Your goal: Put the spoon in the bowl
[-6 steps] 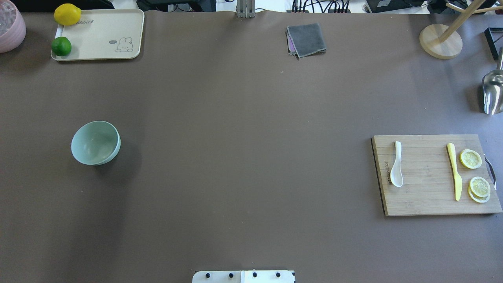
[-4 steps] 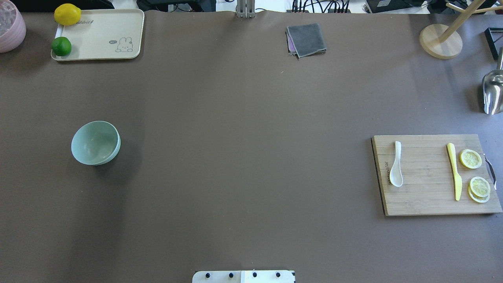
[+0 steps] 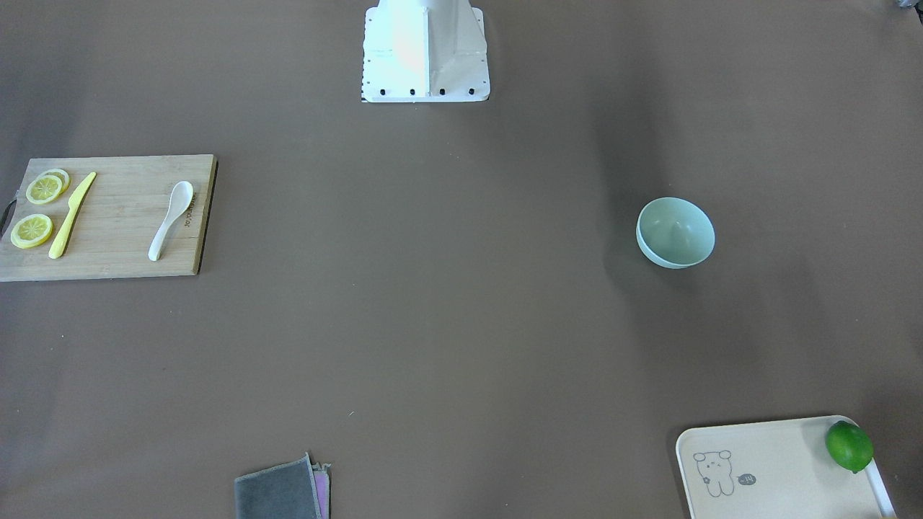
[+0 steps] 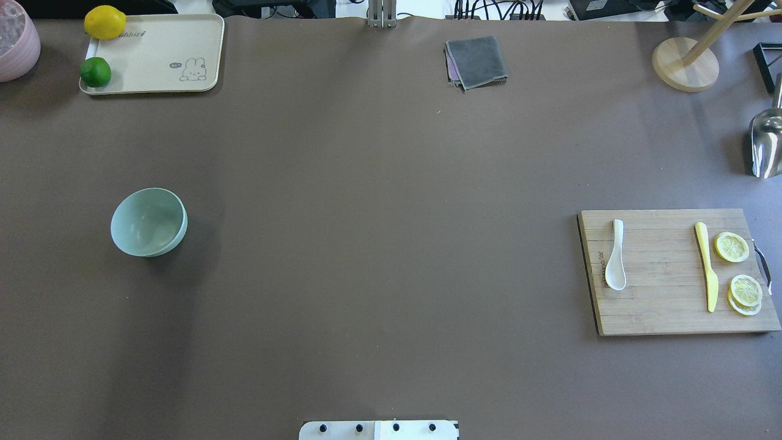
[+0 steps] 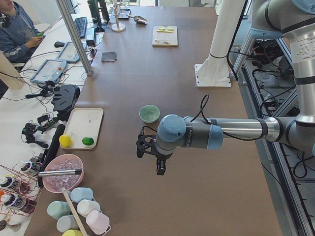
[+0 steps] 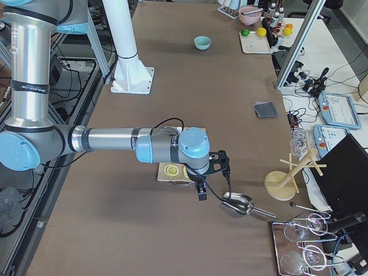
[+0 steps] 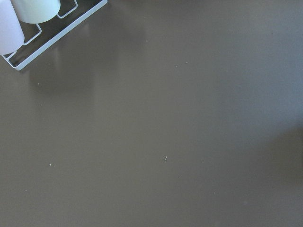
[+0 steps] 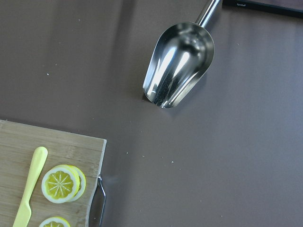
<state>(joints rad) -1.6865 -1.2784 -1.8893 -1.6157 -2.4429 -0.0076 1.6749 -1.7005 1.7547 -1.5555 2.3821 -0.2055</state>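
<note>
The white spoon (image 4: 617,256) lies on the left part of a wooden cutting board (image 4: 663,311) at the table's right, scoop toward the robot; it also shows in the front-facing view (image 3: 169,220). The mint-green bowl (image 4: 146,221) stands upright and empty at the table's left (image 3: 674,232). The left gripper (image 5: 150,160) hovers over bare table on the near side of the bowl (image 5: 149,113) in the exterior left view. The right gripper (image 6: 213,178) hovers by the board's outer edge in the exterior right view. I cannot tell whether either is open or shut.
A yellow knife (image 4: 707,269) and lemon slices (image 4: 732,247) share the board. A metal scoop (image 8: 180,64) lies beyond it. A tray (image 4: 153,55) with a lemon and a lime, a pink bowl (image 4: 15,40), a grey cloth (image 4: 476,61) and a wooden stand (image 4: 684,64) line the far edge.
</note>
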